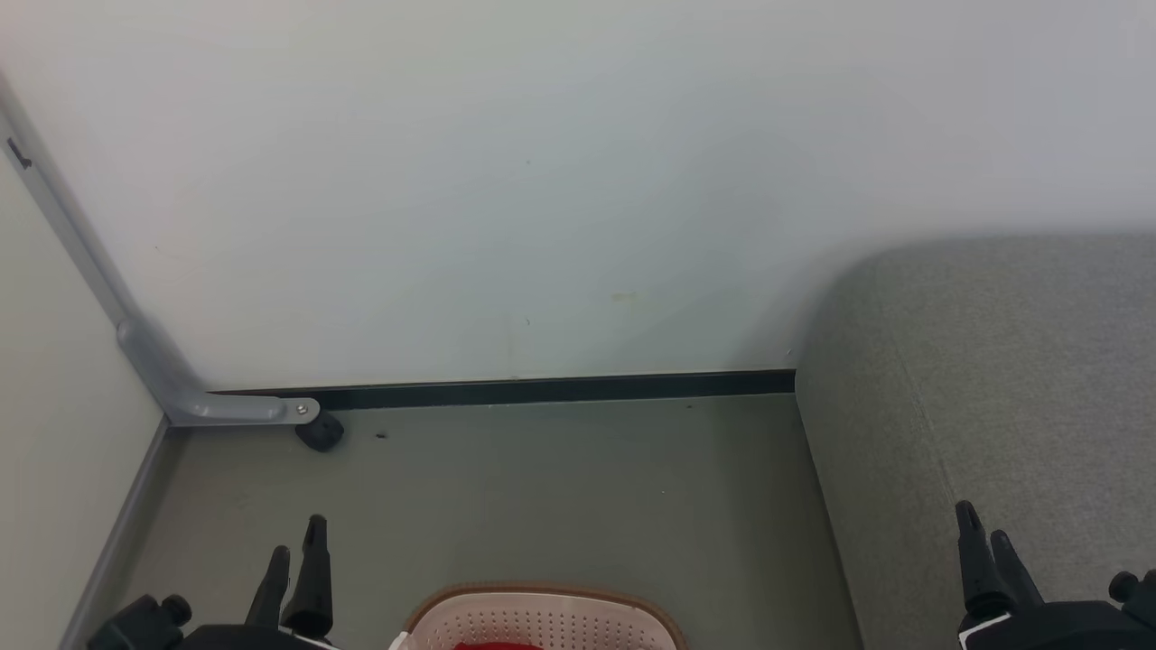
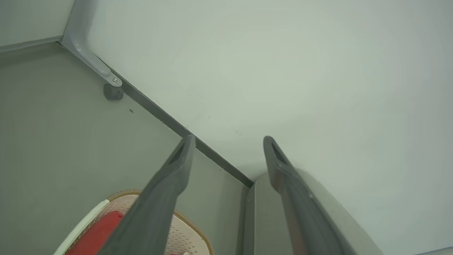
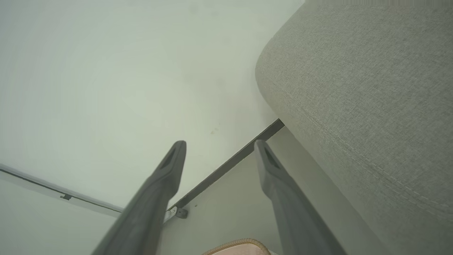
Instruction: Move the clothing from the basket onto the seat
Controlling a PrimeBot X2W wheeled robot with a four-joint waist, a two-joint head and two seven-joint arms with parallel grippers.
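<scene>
Red clothing (image 2: 97, 232) lay in basket (image 1: 542, 618) on floor, beside seat (image 1: 993, 379). Judged soft, light, limp, not fragile; would drape and bunch. Best pinch raised fold atop pile. Left gripper (image 1: 298, 539) near basket's left: fingers apart, holding nothing. Right gripper (image 1: 983, 524) over seat edge: fingers apart, empty.

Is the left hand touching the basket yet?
Apart. The head view shows bare floor between the left hand and the rim of the basket; the hand is open, holding nothing.
</scene>
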